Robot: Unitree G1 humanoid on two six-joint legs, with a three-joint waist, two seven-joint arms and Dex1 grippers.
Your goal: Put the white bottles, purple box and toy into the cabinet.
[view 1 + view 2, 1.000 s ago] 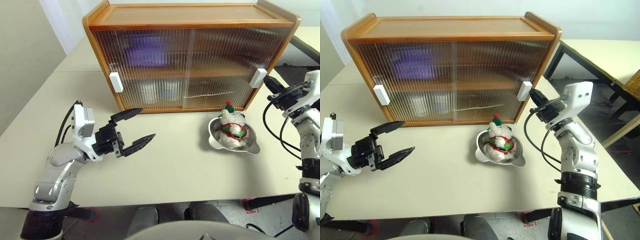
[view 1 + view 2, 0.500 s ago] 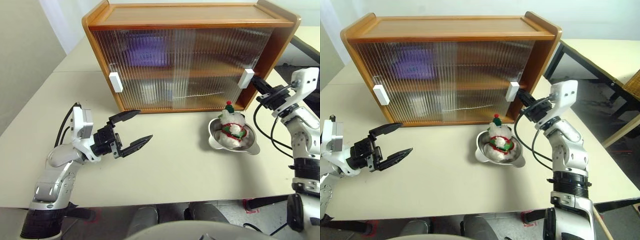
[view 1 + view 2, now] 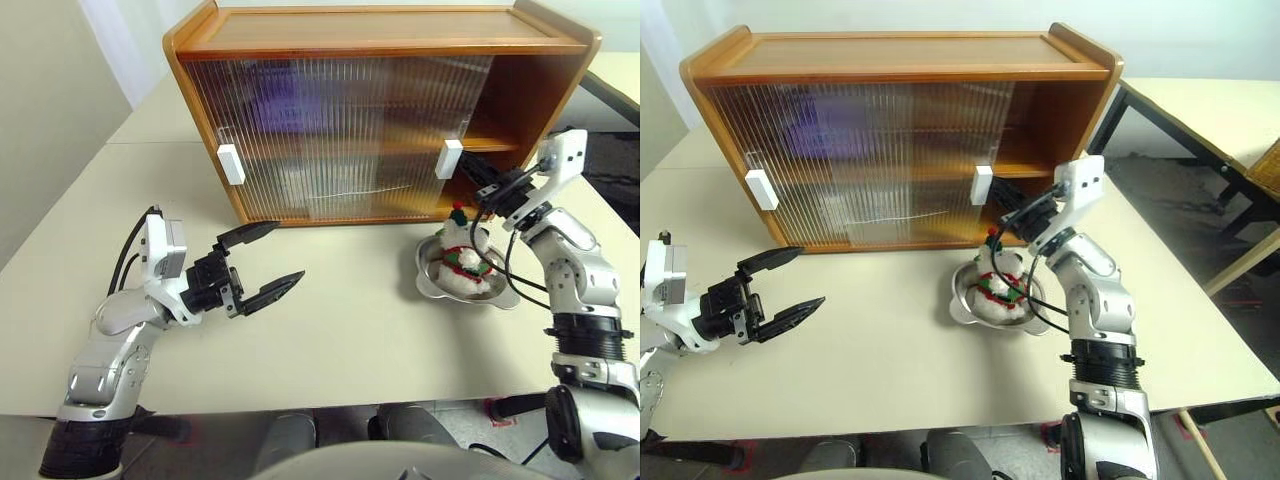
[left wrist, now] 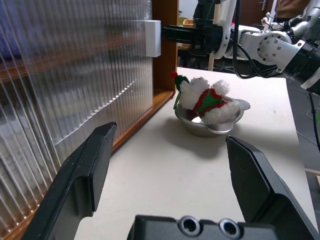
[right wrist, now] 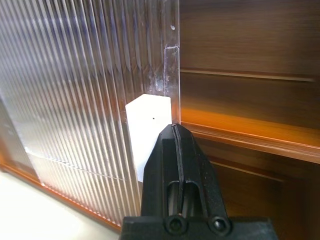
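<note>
The cabinet point(image 3: 380, 30) stands at the back of the table, its right end open. My right gripper point(image 3: 470, 170) is shut, its tip pressed against the right side of the white handle point(image 5: 147, 125) of the right sliding door. The toy point(image 3: 462, 258) sits in a silver dish point(image 3: 430, 285) just in front of that open end, under my right arm. The purple box point(image 3: 290, 100) is a lilac blur behind the ribbed door on the upper shelf. The white bottles point(image 3: 298, 186) show as pale blurs on the lower shelf. My left gripper point(image 3: 285, 253) hangs open over the table's left, empty.
The left door's white handle point(image 3: 231, 164) sits near the cabinet's left end. Bare tabletop point(image 3: 340, 330) lies between my left gripper and the dish. A second table point(image 3: 1200, 110) stands off to the right across a gap.
My right gripper has pushed the right door's handle leftward, sliding the door open and baring the cabinet's right end. The left arm and the toy have stayed put.
</note>
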